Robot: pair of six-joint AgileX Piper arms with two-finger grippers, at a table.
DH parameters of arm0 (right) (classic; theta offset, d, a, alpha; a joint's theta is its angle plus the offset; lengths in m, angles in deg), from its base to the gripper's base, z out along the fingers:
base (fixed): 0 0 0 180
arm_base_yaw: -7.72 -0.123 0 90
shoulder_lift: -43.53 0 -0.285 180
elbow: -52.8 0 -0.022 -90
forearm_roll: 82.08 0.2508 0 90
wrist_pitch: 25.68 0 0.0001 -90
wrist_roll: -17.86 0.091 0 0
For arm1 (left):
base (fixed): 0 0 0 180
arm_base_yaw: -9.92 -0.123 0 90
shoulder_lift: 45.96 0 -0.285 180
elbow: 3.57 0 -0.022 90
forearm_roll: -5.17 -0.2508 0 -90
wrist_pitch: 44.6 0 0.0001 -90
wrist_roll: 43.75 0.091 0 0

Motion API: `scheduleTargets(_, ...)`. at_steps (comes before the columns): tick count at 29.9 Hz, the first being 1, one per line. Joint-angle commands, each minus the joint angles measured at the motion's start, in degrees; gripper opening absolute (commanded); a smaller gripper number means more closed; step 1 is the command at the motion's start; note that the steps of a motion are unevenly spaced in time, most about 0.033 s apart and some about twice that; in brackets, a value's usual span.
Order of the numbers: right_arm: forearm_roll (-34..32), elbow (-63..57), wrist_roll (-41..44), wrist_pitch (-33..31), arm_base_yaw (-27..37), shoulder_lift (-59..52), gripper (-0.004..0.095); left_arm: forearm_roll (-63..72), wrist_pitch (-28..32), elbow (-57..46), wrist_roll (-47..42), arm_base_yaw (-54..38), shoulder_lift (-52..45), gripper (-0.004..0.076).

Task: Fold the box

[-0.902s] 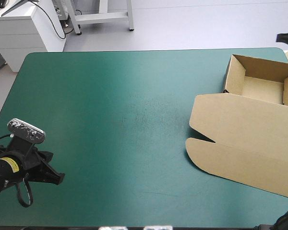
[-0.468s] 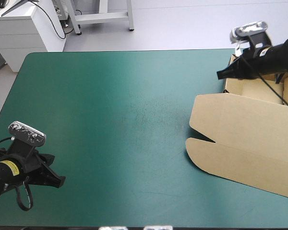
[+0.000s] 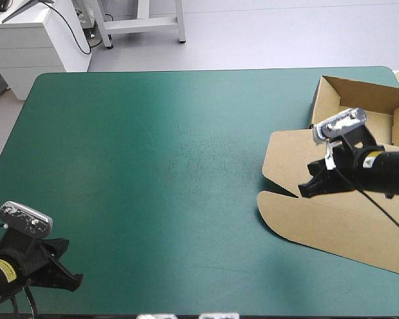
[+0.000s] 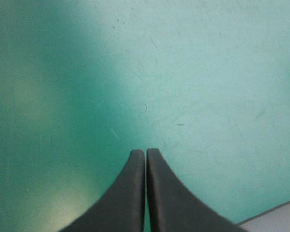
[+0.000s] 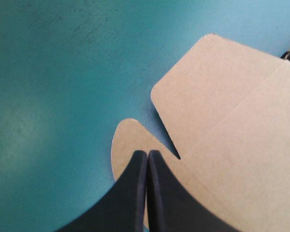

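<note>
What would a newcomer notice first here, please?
The brown box lies at the table's right edge, tray open, lid flat. The right gripper, fingers shut, is over the lid by its notch; the left gripper, also shut, is at the near left corner.

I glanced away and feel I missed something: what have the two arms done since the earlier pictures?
The right claw, shut, swung in from the far right corner, crossed the open tray of the box and now hangs over the flat lid by its notch. The left claw, also shut, drew back slightly toward the near left corner. Nothing was grasped; the box lies as before.
</note>
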Motion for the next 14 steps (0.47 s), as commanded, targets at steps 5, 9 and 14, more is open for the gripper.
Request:
scheduleTargets(5, 0.88, -15.6, -1.07, 6.86, 0.03, -12.48, -0.0019, 4.47, 7.87, -8.31, -0.32, 0.04, -1.17, -0.0008)
scheduleTargets(9, 0.88, -25.05, -1.07, 9.82, 0.03, -18.91, -0.0019, 4.82, 10.75, -13.2, 1.03, 0.04, -2.24, -0.0008)
scheduleTargets(14, 0.88, -35.26, -1.07, 14.3, 0.03, -27.63, -0.0019, 4.82, 11.99, -15.89, 2.47, 0.04, -3.02, -0.0008)
